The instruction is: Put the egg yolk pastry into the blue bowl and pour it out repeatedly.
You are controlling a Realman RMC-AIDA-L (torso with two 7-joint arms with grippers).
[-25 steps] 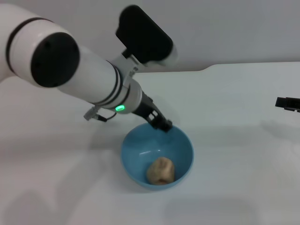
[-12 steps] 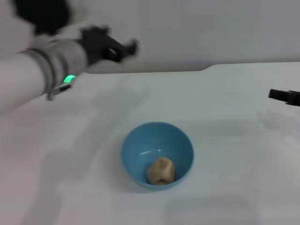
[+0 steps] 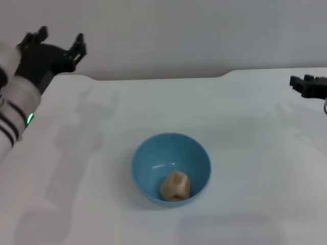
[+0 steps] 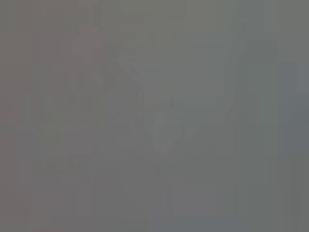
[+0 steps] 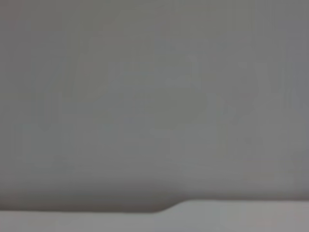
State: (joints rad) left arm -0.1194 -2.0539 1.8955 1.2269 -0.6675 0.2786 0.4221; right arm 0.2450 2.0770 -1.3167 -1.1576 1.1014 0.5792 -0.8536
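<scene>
Egg yolk pastry (image 3: 175, 186) sits in blue bowl (image 3: 171, 169), frame center. Left gripper (image 3: 57, 45) upper left, fingers spread, empty; right gripper (image 3: 305, 84) at right edge, grip state unclear. Pour-out prob. next.

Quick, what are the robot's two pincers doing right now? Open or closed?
Left pincer: open, holding nothing, raised at the table's far left.
Right pincer: at the right edge, cannot tell.
</scene>
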